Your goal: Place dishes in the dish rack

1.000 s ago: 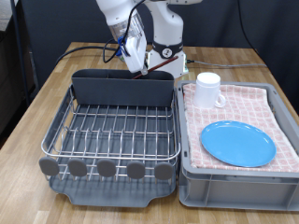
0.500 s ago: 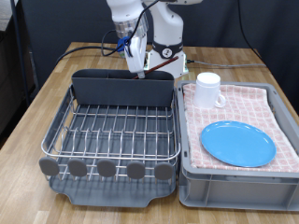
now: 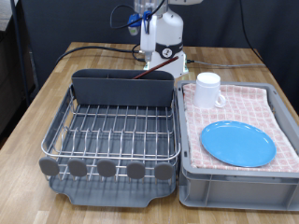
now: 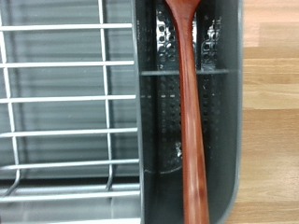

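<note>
Dish rack (image 3: 110, 131) first, biggest thing here: silver wire grid on a dk grey plastic tray, w/ a tall dk grey back compartment (image 3: 123, 88) along its far edge. Row of round dk grey discs along the rack's near rim. Wire grid itself carries no dishes.

Just to the rack's right (ext. view), touching or nearly so: grey bin (image 3: 238, 175) lined w/ pink checked cloth (image 3: 245, 103). In it, a round flat light-blue plate (image 3: 238, 144) lies flat toward the near end; a white handled mug (image 3: 207, 90) stands upside down at the far end, apart from the plate.

Wooden spoon (image 4: 191, 112): small, reddish-brown, smooth long handle. Wrist view shows it lying inside the rack's back compartment, running lengthwise over the perforated floor and across a divider. In ext. view a long stretch of the brown handle pokes up above the compartment's right end.

Gripper (image 3: 145, 21) sits just above the rack's back compartment, in front of the white robot base. Fingers: can't tell if parted or closed; nothing visible between them.
</note>
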Tool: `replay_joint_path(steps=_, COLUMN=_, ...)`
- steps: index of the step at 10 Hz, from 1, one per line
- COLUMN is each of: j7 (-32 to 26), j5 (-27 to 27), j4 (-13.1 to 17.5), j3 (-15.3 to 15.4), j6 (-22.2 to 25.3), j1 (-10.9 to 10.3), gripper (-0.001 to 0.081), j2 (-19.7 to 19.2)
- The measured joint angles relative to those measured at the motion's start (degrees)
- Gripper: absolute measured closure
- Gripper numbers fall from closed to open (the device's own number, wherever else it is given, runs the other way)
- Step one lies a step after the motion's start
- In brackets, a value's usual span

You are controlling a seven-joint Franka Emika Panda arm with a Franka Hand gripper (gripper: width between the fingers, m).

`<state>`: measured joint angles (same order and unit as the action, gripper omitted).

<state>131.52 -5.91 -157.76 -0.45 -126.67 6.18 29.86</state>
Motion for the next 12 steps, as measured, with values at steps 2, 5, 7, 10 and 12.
replay_joint_path(steps=2, j7=1.0, j5=-0.2, j4=2.3, j3=3.8, j6=3.6, j1=-0.6, gripper=0.0004, j2=2.0)
replay_joint_path(steps=5, j7=1.5, j5=0.3, j4=6.7, j3=7.6, j6=6.8, j1=-3.2, gripper=0.0004, j2=2.4)
replay_joint_path(steps=7, j7=1.5, j5=0.8, j4=9.6, j3=9.5, j6=7.1, j1=-5.3, gripper=0.0004, j2=1.6)
replay_joint_path(steps=10, j7=-0.9, j5=3.1, j4=13.2, j3=10.3, j6=4.8, j1=-7.7, gripper=0.0004, j2=-2.4)
replay_joint_path(steps=12, j7=-5.9, j5=3.5, j4=15.4, j3=10.2, j6=2.2, j1=-8.1, gripper=0.0004, j2=-6.8)
